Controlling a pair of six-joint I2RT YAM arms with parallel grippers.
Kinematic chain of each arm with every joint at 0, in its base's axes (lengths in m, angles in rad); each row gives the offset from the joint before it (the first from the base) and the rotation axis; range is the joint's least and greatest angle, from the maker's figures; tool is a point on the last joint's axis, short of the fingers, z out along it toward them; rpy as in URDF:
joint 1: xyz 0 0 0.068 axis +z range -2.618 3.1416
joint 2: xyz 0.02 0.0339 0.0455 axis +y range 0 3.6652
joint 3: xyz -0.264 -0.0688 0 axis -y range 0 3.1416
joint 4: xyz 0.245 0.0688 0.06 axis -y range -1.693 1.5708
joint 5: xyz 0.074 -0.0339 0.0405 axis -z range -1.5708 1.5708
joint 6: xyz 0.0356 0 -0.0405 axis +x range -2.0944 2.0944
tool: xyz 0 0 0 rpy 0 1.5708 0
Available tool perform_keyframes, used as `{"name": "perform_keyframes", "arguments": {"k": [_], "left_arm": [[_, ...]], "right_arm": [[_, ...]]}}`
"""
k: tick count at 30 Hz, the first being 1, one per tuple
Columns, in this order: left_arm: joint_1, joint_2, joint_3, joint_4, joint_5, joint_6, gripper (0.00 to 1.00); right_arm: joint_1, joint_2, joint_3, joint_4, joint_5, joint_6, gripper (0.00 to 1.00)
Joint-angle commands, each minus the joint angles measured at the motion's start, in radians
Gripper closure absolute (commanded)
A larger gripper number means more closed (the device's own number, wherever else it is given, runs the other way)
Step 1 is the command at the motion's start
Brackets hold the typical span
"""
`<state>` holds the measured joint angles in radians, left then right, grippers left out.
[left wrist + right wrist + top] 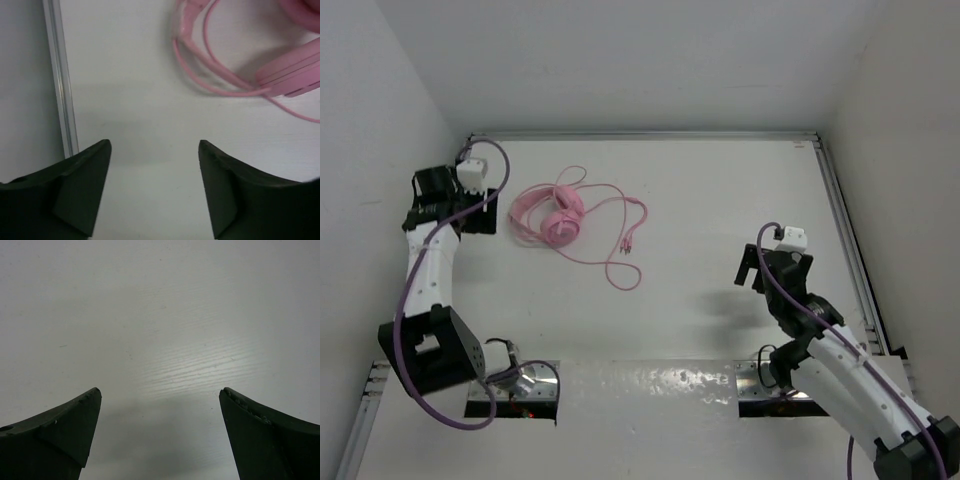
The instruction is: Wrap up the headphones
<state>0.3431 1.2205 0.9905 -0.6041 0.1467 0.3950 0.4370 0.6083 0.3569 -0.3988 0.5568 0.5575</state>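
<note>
The pink headphones (561, 214) lie on the white table at the back left, earcups close together. Their thin pink cord (620, 238) spreads in loose loops to the right. My left gripper (488, 218) is open and empty just left of the headphones. In the left wrist view an earcup (295, 75) and the cord (210, 80) lie ahead and to the right of the left gripper (154, 145). My right gripper (750, 270) is open and empty, well to the right of the cord. The right wrist view shows the right gripper (160, 390) over bare table.
White walls enclose the table on three sides. A metal rail (62, 100) runs along the left edge beside my left gripper, and another rail (850, 250) runs along the right edge. Purple cables (440, 235) hang along both arms.
</note>
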Motion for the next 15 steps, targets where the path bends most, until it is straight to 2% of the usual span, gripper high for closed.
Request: {"name": "perform_keyframes", "arguments": {"k": [1, 2, 4, 5, 6, 9, 12, 15], "left_arm": [[-0.091, 0.115, 0.258, -0.118, 0.129, 0.124, 0.35], [-0.122, 0.239, 0.323, -0.196, -0.056, 0.072, 0.37], [-0.176, 0.365, 0.509, -0.276, -0.198, 0.036, 0.32], [-0.176, 0.458, 0.551, -0.302, -0.219, 0.007, 0.28], [-0.173, 0.488, 0.591, -0.295, -0.214, -0.004, 0.17], [-0.173, 0.563, 0.603, -0.227, -0.152, -0.034, 0.05], [-0.174, 0.640, 0.620, -0.192, -0.093, -0.064, 0.04], [-0.176, 0.734, 0.646, -0.180, -0.145, -0.091, 0.06]], "right_arm": [[0.003, 0.060, 0.111, 0.067, -0.049, -0.056, 0.01], [0.003, 0.079, 0.154, 0.074, -0.063, -0.067, 0.01], [0.003, 0.117, 0.195, 0.075, -0.098, -0.071, 0.01], [0.003, 0.151, 0.212, 0.086, -0.113, -0.079, 0.01], [0.003, 0.166, 0.241, 0.095, -0.127, -0.080, 0.01], [0.003, 0.215, 0.269, 0.144, -0.190, -0.091, 0.01], [0.003, 0.243, 0.278, 0.179, -0.230, -0.070, 0.01], [0.003, 0.257, 0.277, 0.199, -0.264, -0.050, 0.01]]}}
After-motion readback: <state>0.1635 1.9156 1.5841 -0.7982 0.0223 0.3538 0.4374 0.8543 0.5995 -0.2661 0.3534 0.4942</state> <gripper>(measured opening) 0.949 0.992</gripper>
